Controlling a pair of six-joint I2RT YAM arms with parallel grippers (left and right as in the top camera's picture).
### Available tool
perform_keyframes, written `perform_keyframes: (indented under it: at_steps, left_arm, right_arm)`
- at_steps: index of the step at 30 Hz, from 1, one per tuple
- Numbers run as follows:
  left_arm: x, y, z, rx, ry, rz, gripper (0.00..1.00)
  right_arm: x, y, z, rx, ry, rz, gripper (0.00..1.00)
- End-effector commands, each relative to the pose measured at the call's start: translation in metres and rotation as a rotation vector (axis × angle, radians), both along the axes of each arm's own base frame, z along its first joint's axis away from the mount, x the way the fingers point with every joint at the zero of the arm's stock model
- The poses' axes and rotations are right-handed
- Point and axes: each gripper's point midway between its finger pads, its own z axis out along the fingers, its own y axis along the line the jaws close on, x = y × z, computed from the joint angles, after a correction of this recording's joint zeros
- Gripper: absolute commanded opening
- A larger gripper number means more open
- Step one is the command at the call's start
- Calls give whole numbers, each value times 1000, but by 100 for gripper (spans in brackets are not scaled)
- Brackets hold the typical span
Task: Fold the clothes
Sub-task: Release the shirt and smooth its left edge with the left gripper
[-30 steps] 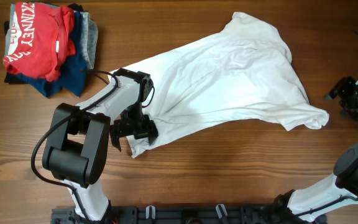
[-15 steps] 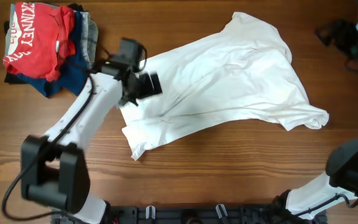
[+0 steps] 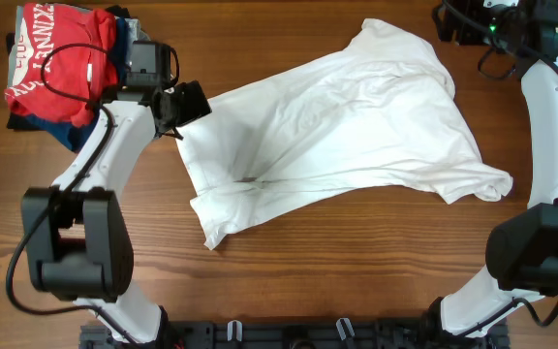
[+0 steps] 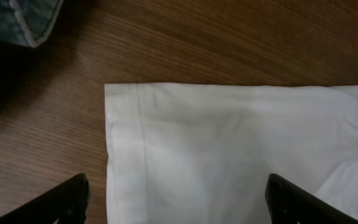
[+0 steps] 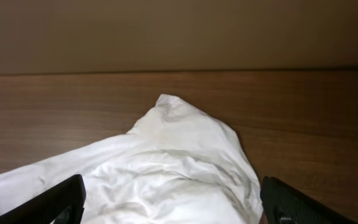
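My left fingers (image 4: 67, 198) are hanging wide apart and empty over a corner of the large white cotton T-shirt (image 3: 347, 131) sprawling across the brown wooden tabletop (image 3: 356, 271); my right fingers (image 5: 58, 200) are gaping empty near its far end.

- T-shirt (image 3: 356, 116): white cloth, matt, softly creased; stitched hem along the edge.
- tabletop (image 3: 356, 281): brown wood, visible grain, faint sheen.
- left claw (image 4: 179, 202): black, matt, plastic-looking.
- denim garment (image 4: 33, 18): blue-grey, coarse weave.

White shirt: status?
Left gripper open over white shirt corner. Right gripper open by the far end. Shirt rumpled, not yet folded. Clothes pile beside it, not touching.
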Motion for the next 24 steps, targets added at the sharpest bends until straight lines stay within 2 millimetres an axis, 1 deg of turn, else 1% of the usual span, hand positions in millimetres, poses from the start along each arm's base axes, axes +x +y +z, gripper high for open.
perform_keyframes:
  at_steps: [1,3,7,10,11,12,13,14,15,16,17,21,24]
  left_arm:
    - [6,5,-27,57,26,-47,77]
    - [8,10,-35,88,34,-33,72]
    - [10,14,-49,109,47,-25,72]
    - [12,21,-59,147,55,-9,70]
    - [14,23,-60,160,48,-3,68]
    - [18,25,-63,167,40,0,62]
    - [20,25,-64,167,33,0,51]
    - [22,25,-66,167,28,2,40]
    - [23,26,-68,166,24,4,21]
    - [24,26,-70,166,26,5,13]
    - [24,26,-73,167,30,5,11]
    - [21,27,-82,168,51,3,11]
    - [22,27,-82,168,46,4,11]
  right_arm:
    - [5,-6,-17,-11,41,-27,88]
    - [3,-6,-20,-4,57,-33,85]
    - [-1,-5,-23,-1,78,-32,84]
    - [-3,-5,-25,3,90,-34,84]
    - [-3,-5,-25,3,91,-34,84]
    - [-3,-5,-26,2,91,-33,83]
    - [-3,-5,-26,3,91,-34,84]
    - [-3,-5,-26,3,92,-34,84]
    - [-4,-5,-26,3,94,-34,83]
    - [-4,-5,-27,3,97,-34,83]
    - [-4,-5,-27,3,99,-34,83]
    - [-5,-5,-28,4,103,-34,84]
    - [-5,-5,-28,4,105,-34,84]
